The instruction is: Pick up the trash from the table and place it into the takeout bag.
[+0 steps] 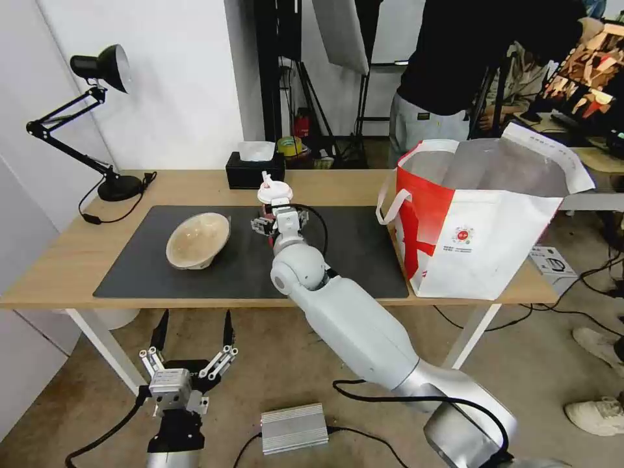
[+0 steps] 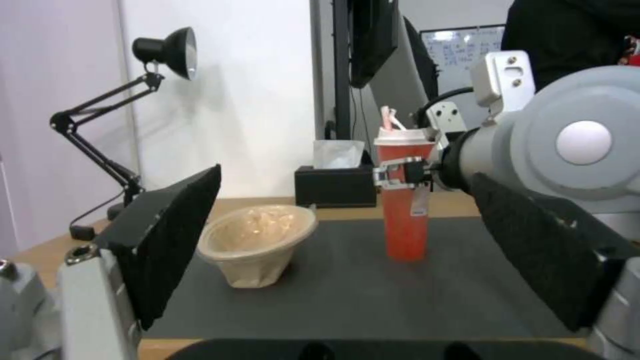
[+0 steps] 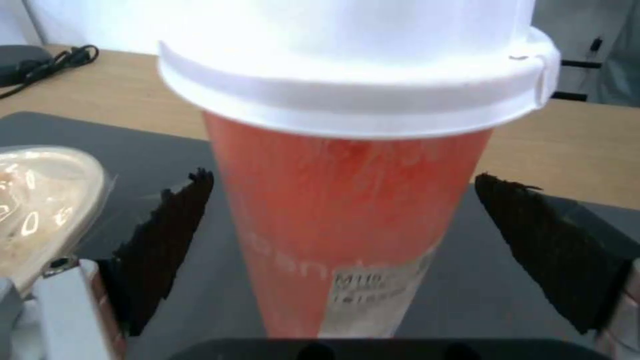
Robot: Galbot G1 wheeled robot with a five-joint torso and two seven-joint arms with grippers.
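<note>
On the tabletop (image 1: 65, 273) the right hand (image 1: 273, 224) reaches the red cup (image 1: 273, 195) mid-mat, left hand (image 1: 192, 338) spread open low; from the right wrist, fingers (image 3: 167, 240) apart flank the cup, so closing comes next, then carrying to the takeout bag (image 1: 474, 247) at right.

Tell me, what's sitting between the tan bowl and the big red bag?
In the head view, the red cup, with the right hand open around it.

1. Red drink cup (image 1: 273, 195), white lid and straw, upright, frame centre on the worktop's (image 1: 58, 260) mat.
2. Beige bowl (image 1: 197, 240), upright on its base, left of centre.
3. Takeout bag (image 1: 474, 224), red-and-white, open, upright, right.
</note>
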